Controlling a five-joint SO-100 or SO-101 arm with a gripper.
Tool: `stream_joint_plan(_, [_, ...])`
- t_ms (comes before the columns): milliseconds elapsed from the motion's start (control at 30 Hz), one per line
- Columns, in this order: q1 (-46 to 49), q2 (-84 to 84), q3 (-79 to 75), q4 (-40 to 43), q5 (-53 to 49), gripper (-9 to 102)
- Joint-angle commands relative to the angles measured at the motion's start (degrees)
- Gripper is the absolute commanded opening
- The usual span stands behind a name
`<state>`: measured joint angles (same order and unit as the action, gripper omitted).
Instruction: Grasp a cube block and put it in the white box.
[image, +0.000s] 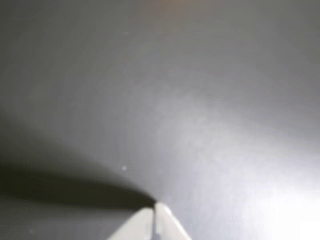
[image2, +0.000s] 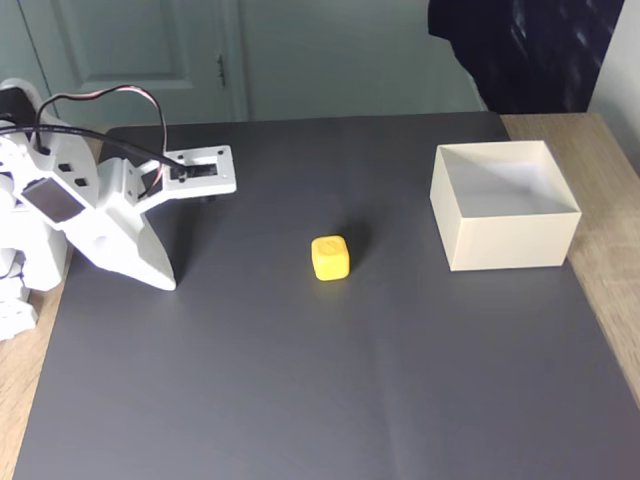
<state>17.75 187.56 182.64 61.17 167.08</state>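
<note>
- the gripper (image2: 165, 282) sits at the left of the fixed view, tip down on the dark mat (image2: 300, 400), jaws closed together and holding nothing.
- it needs to lift, open wide, and come down squarely over the cube.
- the cube block (image2: 330, 257) rests mid-mat, well apart from the arm; it has no long axis, marked face up, turned slightly.
- the white box (image2: 505, 240) stands open at the right.

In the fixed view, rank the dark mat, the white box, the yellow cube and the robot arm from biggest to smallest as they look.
1. dark mat
2. robot arm
3. white box, though the arm's sprawling shape makes these two hard to separate
4. yellow cube, clearly smallest
</note>
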Motion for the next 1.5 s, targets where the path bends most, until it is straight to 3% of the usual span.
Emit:
stream_joint_plan(0, [0.09,0.44,-0.18,-2.11,-0.62,0])
stream_joint_plan(167, [-1.32,0.44,-0.18,-9.32,-0.09,0])
stream_joint_plan(367, [-4.57,-1.14,-2.99,-10.20,1.05,0])
stream_joint_plan(767, [-2.72,-50.19,-32.43,-29.36,7.12,0])
stream_joint_plan(967, [-1.76,-65.13,-47.46,-30.50,8.44,0])
stream_joint_plan(1200, [-1.05,-69.79,-51.94,-31.11,9.32,1])
stream_joint_plan(1467, [2.90,-71.10,-51.77,-31.20,10.55,17])
